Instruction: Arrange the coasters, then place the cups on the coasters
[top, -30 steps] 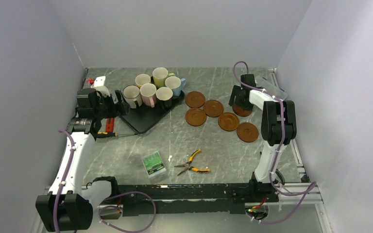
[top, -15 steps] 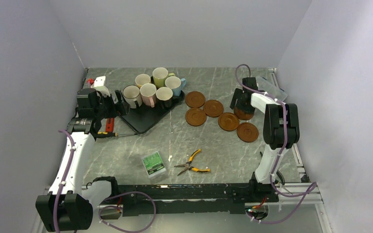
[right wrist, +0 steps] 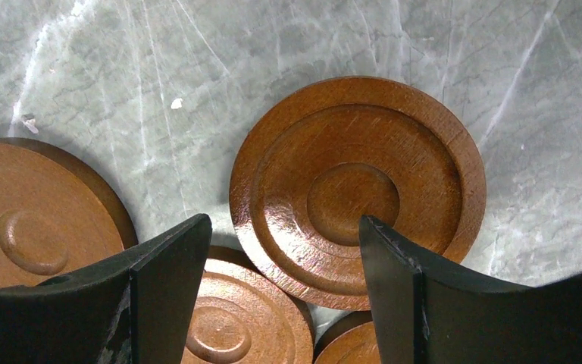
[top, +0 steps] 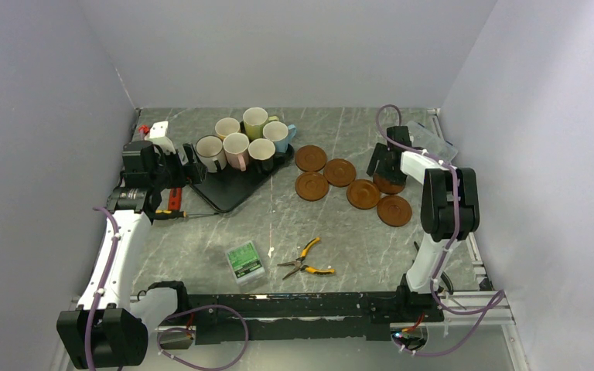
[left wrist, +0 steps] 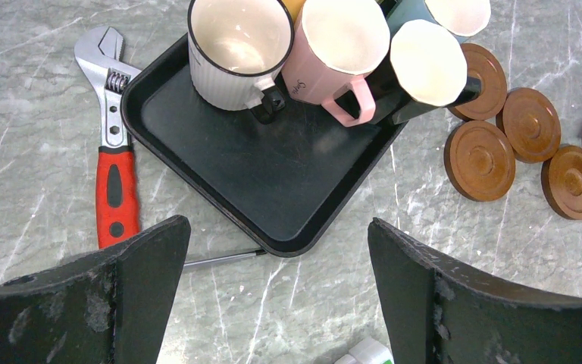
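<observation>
- The right pincer (right wrist: 283, 224) is at a coaster with its jaws part shut; whether its fingers are touching anything cannot be told.
- That coaster (right wrist: 356, 189) is lying on the bench (right wrist: 121, 91), its rim overlapping a neighbouring coaster (right wrist: 235, 326).
- The other coasters (top: 339, 171) are sitting in a loose cluster right of the tray (top: 228, 189).
- The left pincer (left wrist: 279, 227) is hanging fully open and empty above the tray's near edge.
- The six cups (top: 244, 143) are standing bunched together on the tray's far end.
- A red-handled wrench (left wrist: 114, 174) is lying just beside the tray.
</observation>
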Tool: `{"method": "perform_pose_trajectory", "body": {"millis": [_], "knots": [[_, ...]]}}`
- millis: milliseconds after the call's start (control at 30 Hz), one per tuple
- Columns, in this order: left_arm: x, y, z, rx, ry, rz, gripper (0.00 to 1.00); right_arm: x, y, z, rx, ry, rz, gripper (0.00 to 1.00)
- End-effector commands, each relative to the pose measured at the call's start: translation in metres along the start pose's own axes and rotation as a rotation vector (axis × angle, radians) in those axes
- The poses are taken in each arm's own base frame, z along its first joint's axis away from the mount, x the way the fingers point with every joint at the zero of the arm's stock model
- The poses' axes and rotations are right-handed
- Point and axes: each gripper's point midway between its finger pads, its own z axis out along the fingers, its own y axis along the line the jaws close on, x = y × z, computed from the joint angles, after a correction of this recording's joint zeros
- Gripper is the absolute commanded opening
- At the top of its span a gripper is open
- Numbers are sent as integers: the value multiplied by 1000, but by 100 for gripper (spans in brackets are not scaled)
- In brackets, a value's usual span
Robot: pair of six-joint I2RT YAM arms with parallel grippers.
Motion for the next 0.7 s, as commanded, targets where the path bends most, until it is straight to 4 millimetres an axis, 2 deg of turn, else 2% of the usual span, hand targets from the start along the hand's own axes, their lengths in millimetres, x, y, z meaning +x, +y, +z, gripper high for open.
{"method": "perform_pose_trajectory", "body": {"millis": [0,267,667], "knots": [[-5,-5,1,26,-17,15,94,15,-5,-9,6,39,39,76],[-4,-4,2,20,-11,14,94,18,-8,-13,15,33,48,76],[-5,1,0,-8,-26,18,94,8,-4,-27,-4,-1,56,76]]}}
